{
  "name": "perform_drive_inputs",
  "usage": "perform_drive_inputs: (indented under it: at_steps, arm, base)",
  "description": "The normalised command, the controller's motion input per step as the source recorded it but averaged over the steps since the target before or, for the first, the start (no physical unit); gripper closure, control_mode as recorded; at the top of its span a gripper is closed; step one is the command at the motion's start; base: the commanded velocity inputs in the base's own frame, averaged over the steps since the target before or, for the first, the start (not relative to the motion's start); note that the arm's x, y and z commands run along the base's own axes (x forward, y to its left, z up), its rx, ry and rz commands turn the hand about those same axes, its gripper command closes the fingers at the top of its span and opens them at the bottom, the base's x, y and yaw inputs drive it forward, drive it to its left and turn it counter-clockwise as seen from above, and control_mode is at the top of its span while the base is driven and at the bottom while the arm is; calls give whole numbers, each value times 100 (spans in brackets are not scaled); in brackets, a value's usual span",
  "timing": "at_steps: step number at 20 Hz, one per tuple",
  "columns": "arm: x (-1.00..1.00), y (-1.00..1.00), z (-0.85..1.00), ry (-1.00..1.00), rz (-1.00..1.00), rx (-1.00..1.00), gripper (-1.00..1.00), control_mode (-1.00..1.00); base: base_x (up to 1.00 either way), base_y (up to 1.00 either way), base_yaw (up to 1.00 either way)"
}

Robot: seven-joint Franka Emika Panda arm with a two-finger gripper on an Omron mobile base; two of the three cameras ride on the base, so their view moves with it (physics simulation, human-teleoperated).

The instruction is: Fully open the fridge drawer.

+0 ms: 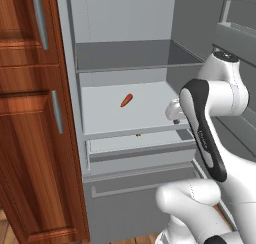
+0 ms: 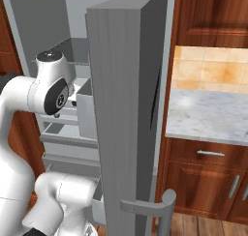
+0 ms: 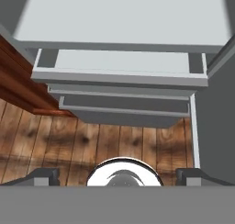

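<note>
The fridge drawer [image 1: 140, 144] sits under the white shelf [image 1: 145, 113] with the little carrot [image 1: 126, 100], poking out just a bit past the shelf edge. In the hand view the hand [image 3: 118, 176] hangs above the drawer, not touching – fingers spread wide, nothing between them.

Light grey fridge drawer [image 1: 135, 144], little orange carrot [image 1: 126, 100], white shelf [image 1: 150, 108], brown wood cabinet [image 1: 30, 113]
</note>
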Motion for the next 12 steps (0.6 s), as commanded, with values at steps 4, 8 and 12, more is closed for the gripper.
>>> perform_drive_inputs:
  at_steps: [4, 8, 12]
  arm:
    - [19, 25, -44, 0, 0, 0, -100, -100]
    - [33, 32, -52, 0, 0, 0, -100, -100]
    - [40, 28, -50, 0, 0, 0, -100, -100]
  base:
    - [0, 0, 0]
    - [0, 0, 0]
    - [0, 0, 0]
